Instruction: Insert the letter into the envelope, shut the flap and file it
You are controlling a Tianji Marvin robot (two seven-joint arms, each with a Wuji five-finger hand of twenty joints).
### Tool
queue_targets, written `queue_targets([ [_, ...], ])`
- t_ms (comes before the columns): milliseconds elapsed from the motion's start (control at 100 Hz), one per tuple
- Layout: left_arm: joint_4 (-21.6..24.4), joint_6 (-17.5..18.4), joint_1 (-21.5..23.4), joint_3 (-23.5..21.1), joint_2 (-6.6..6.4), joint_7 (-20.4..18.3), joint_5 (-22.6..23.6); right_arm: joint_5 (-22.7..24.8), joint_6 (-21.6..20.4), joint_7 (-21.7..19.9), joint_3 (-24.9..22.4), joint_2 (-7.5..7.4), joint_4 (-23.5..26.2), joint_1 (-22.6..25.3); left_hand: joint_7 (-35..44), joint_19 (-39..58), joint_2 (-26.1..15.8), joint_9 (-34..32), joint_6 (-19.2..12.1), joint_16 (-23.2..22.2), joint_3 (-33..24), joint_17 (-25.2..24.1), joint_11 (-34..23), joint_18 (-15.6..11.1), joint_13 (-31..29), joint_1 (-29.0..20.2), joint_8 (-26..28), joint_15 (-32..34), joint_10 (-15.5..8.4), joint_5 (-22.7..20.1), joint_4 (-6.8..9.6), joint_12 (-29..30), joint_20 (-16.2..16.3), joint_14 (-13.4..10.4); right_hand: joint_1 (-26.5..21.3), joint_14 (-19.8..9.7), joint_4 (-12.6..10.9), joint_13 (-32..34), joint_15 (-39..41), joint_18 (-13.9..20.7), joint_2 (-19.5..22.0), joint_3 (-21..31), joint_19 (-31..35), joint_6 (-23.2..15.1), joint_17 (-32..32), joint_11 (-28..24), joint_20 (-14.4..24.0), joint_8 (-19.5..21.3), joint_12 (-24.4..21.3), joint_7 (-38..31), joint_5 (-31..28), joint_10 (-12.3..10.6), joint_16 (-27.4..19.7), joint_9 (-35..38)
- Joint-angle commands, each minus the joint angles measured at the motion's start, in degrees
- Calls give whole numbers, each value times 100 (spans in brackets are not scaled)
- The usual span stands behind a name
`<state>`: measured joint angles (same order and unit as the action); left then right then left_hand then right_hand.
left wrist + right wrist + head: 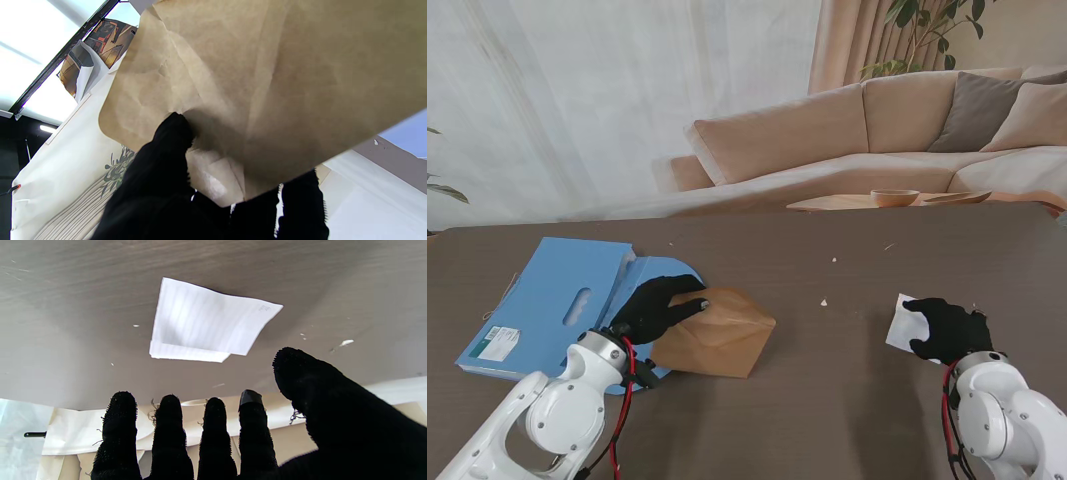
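A crumpled brown envelope (724,340) sits left of the table's middle, with its left edge overlapping a blue file folder (552,300). My left hand (659,305) is shut on the envelope's left corner. In the left wrist view the thumb (168,146) presses one face of the envelope (267,83) while the other fingers (302,206) curl behind it. A folded white letter (898,324) lies flat at the right. My right hand (947,328) hovers open over its right edge. In the right wrist view the fingers (170,433) are spread and apart from the letter (206,323).
The dark brown table (847,410) carries a few small white crumbs (824,301) between the envelope and the letter. The blue folder has a white label (499,343) at its near left corner. Beyond the far edge stand a beige sofa (877,130) and a wooden bowl (895,197).
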<state>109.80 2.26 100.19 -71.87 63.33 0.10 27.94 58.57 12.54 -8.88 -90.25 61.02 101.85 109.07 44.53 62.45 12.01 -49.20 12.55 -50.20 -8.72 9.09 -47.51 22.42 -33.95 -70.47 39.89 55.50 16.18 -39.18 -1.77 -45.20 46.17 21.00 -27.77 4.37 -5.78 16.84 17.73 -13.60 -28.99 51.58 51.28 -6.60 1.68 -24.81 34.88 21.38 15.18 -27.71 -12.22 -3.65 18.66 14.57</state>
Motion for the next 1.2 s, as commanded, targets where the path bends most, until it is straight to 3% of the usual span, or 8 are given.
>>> queue_targets([
  [0, 93, 63, 69, -27, 31, -83, -13, 10, 51, -118, 11, -28, -127, -37, 243, 169, -267, 100, -13, -137, -154, -62, -201, 52, 8, -350, 91, 129, 27, 242, -62, -98, -35, 17, 101, -186, 239, -248, -153, 137, -122, -44, -186, 2, -126, 91, -63, -107, -99, 238, 316, -52, -109, -332],
  [140, 120, 124, 114, -63, 24, -95, 1, 45, 116, -185, 54, -50, -363, -202, 247, 168, -270, 102, -9, -141, -158, -61, -197, 55, 8, -350, 92, 128, 31, 245, -62, -107, -37, 11, 329, -171, 644, -272, -155, 139, -88, -425, -242, 142, -142, 111, -12, -104, -166, 349, 366, -20, -134, -353],
  [390, 110, 172, 144, -104, 14, -133, 1, 14, 158, -241, 128, -86, -851, -510, 255, 157, -265, 104, -20, -147, -152, -78, -192, 55, 21, -350, 95, 121, 34, 232, -62, -124, -42, 8, 391, -122, 677, -77, 7, 113, -81, -526, -152, 191, -21, -183, 60, -29, -47, 247, 103, -60, -58, -106],
  [680, 104, 201, 142, -132, 12, -142, 6, -4, 178, 41, 325, -94, -1427, -813, 255, 165, -268, 102, -20, -162, -148, -76, -193, 50, 15, -350, 105, 131, 43, 227, -62, -136, -36, 14, 409, -85, 681, 49, 318, 120, -147, -405, 44, 199, 95, -590, 152, 99, 149, 63, 78, -52, 99, 10],
  [900, 90, 238, 149, -142, 10, -140, 13, -2, 137, 368, 436, -80, -1726, -960, 245, 178, -263, 95, -28, -172, -131, -84, -196, 38, 23, -350, 124, 138, 35, 232, -62, -137, -26, 8, 311, -27, 731, 274, 680, 88, -396, -58, 304, 65, 253, -1068, 189, 399, 469, -557, -631, 5, 248, 387],
  [1020, 78, 263, 151, -140, 15, -116, 6, -5, 147, 556, 473, -65, -1819, -984, 244, 173, -266, 102, -29, -173, -123, -96, -192, 44, 29, -350, 140, 135, 32, 236, -62, -137, -26, 6, 238, 11, 784, 447, 839, 59, -537, 194, 463, 82, 362, -1161, 172, 745, 538, -1146, -1115, 54, 281, 696],
  [1190, 71, 288, 153, -137, 21, -87, -6, -42, 154, 869, 530, -33, -1946, -1012, 240, 173, -263, 98, -43, -173, -115, -97, -195, 39, 35, -350, 152, 130, 21, 228, -60, -143, -24, 5, 3, 60, 892, 734, 1082, 20, -862, 628, 721, 68, 530, -1426, 120, 1713, 691, -2260, -1642, 113, 332, 1127],
])
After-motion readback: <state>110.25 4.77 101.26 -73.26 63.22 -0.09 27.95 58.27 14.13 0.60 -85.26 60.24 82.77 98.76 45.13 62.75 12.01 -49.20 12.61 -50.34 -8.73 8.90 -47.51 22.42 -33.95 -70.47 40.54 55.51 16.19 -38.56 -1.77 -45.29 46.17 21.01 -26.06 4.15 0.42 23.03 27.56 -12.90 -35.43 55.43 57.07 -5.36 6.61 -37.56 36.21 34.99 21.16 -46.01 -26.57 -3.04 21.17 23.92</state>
